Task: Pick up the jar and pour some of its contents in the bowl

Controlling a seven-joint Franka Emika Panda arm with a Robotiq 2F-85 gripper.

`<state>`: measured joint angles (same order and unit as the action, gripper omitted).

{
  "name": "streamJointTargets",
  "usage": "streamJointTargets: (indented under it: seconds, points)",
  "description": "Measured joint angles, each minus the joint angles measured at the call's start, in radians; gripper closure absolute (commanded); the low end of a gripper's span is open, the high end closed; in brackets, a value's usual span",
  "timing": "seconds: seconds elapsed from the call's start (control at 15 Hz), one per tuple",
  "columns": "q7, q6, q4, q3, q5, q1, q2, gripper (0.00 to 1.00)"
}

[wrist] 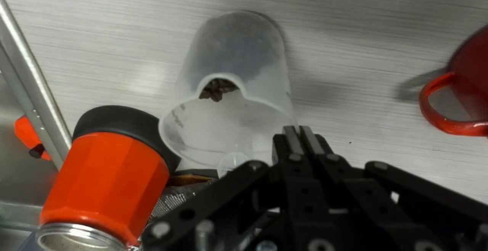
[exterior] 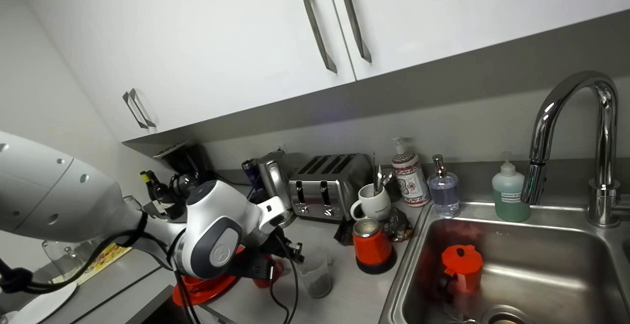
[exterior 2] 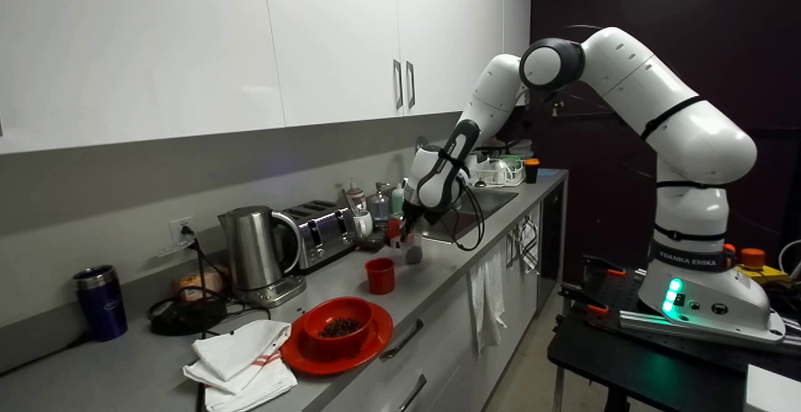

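Black two-finger claw [wrist: 299, 132]: jaws closed on the thin wall of the small greyish see-through plastic jar [wrist: 240, 49], right at its rim; fingertips almost meet. Jar is about upright at the grey countertop [wrist: 362, 33]; can't tell if its base touches. Dark brown beans [wrist: 218, 89] show inside it.

Next out: small red cup with loop handle [exterior 2: 380, 276], left of the jar and apart from it. Orange faceted container with black base and metal-ringed open top [exterior: 371, 247] stands near the jar, on its right.

Farther left, in an exterior view, past the cup: round bright red bowl [exterior 2: 325, 310] with dark beans in it, sitting on a wide shallow red plate [exterior 2: 383, 334]. Folded white cloth with red stripes [exterior 2: 244, 362] just left of the plate.

Far side, left to right: brushed-steel kettle [exterior 2: 250, 246], steel toaster [exterior 2: 325, 236]. Right end, in an exterior view: steel sink [exterior: 541, 247] with an orange-red lidded pot [exterior: 462, 267] inside.
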<state>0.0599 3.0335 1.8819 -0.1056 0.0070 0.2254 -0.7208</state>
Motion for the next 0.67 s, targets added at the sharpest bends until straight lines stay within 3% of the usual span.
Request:
streamJointTargets:
  seconds: [0.67]
  points:
    - [-0.01, 0.0, 0.0, -0.028, -0.051, 0.017, -0.002, 0.93]
